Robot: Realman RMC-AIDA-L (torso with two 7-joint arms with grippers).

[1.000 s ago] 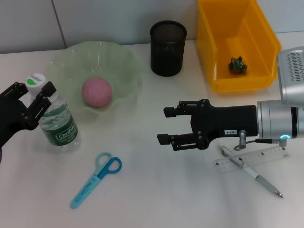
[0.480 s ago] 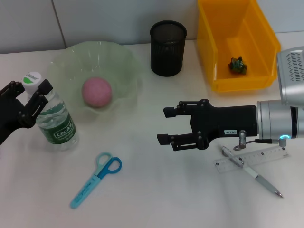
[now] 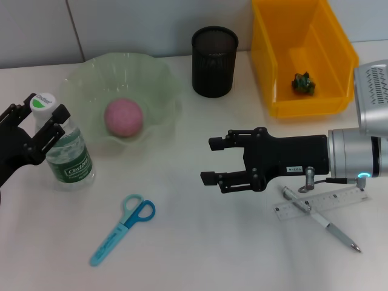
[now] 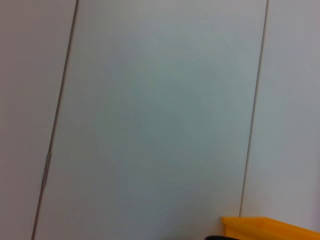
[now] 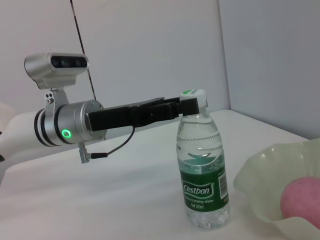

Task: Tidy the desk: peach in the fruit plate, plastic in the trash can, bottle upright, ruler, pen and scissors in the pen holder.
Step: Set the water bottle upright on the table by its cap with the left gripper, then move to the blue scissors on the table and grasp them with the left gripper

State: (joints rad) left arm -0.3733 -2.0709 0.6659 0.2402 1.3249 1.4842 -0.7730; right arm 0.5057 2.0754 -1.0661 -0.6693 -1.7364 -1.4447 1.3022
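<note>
left gripper clamped on one bottle's neck, right gripper spread open — one scissors, one peach

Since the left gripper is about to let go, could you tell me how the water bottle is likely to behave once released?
The water bottle stands upright in the right wrist view, so it will probably stay put. It is tall and narrow-based, so a nudge near the cap could tip it. It looks largely full, which should steady it. The left gripper grips just below the cap, so a sideways retreat might topple it.
</note>
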